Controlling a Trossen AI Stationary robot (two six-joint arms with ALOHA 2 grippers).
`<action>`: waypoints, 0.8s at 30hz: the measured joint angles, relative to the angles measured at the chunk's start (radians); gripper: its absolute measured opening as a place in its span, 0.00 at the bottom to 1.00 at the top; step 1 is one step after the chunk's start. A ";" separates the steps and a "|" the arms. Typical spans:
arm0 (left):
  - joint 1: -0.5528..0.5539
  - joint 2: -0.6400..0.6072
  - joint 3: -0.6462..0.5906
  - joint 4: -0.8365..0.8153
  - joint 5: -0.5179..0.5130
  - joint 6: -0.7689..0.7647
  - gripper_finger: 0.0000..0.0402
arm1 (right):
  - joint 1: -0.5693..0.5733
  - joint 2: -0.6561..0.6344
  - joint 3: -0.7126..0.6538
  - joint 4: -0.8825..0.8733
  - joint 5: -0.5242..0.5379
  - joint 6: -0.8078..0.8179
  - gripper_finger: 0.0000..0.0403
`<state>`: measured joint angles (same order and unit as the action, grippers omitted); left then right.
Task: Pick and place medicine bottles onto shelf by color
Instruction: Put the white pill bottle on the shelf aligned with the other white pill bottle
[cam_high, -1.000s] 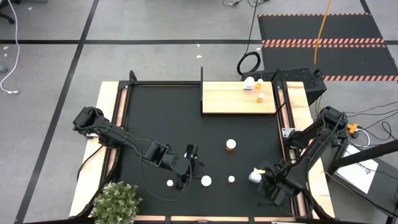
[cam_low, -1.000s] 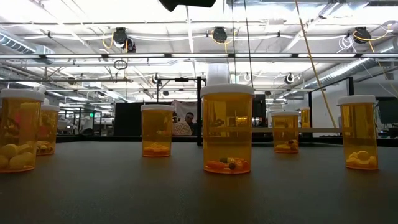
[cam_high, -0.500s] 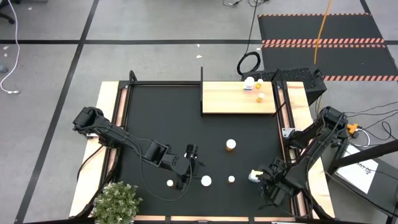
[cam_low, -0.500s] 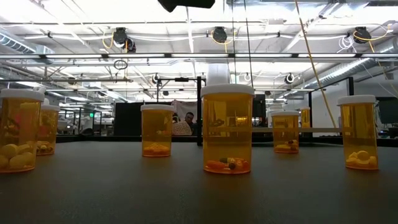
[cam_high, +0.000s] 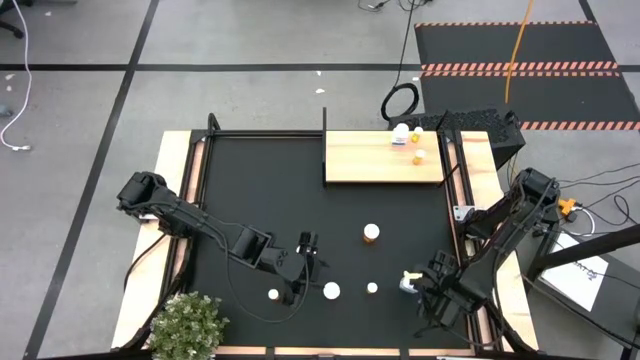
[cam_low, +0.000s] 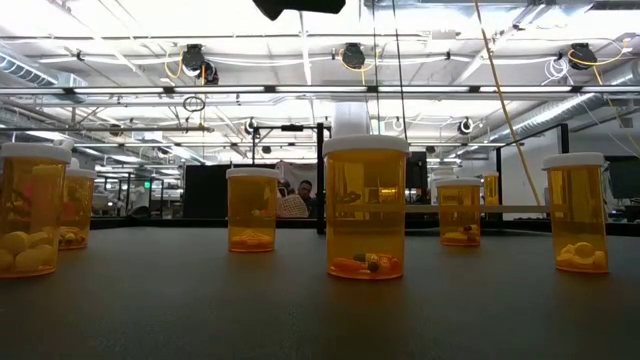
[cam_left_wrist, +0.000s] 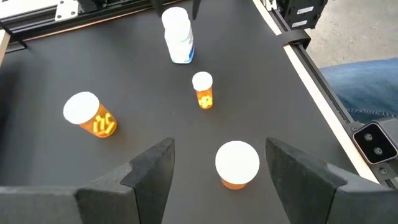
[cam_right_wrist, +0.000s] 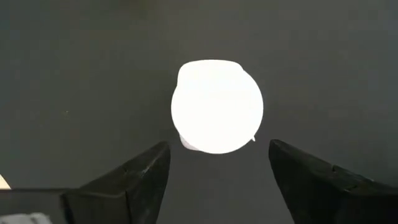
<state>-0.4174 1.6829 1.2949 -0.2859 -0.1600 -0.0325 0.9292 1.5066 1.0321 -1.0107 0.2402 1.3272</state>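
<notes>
We hold the right claw (cam_right_wrist: 217, 171) wide open straight above the upright all-white medicine bottle (cam_right_wrist: 217, 106) at the near right of the black desk (cam_high: 260, 190), its round cap centred between our fingers, axis vertical, well apart from the light-wood shelf (cam_high: 370, 158).

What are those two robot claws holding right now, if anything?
Nothing. The right gripper stands open above a white bottle, touching nothing. The left gripper is open too, over an orange bottle that stands free on the mat.
</notes>
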 joint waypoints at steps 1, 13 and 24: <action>0.000 0.000 0.000 0.000 0.000 0.000 0.62 | -0.003 0.000 0.000 0.000 0.000 -0.015 0.68; -0.010 0.000 0.000 0.000 0.000 -0.003 0.62 | -0.119 0.000 0.000 0.025 -0.006 -0.231 0.70; -0.017 0.000 0.000 0.000 0.000 0.001 0.62 | -0.190 0.000 0.000 0.050 -0.100 -0.279 0.64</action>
<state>-0.4347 1.6829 1.2949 -0.2855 -0.1600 -0.0320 0.7391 1.5066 1.0321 -0.9607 0.1403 1.0485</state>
